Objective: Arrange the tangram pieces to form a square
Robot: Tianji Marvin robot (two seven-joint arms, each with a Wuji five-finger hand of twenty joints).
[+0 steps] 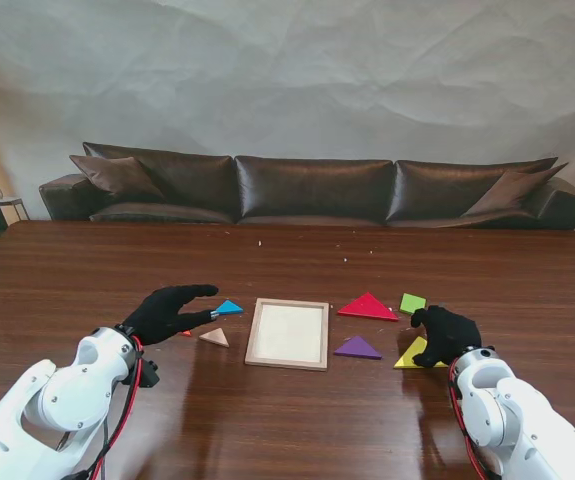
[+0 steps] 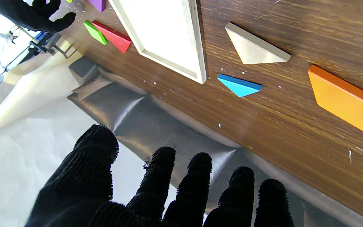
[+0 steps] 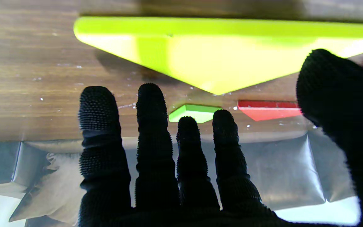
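Wooden tray [image 1: 288, 334] vacant on surface [image 1: 287, 270]; left robot hand [image 1: 172, 312] and right robot hand [image 1: 445, 333] both spread, nothing grasped.

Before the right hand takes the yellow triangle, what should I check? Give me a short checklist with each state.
1. Right hand open, holding nothing: ok.
2. Right hand over the yellow triangle: ok.
3. Fingers touching the yellow triangle: cannot tell.
4. Wooden frame holds no pieces yet: ok.
5. Left hand open and outside the wooden frame: ok.
6. Purple triangle lies apart from the yellow triangle: ok.
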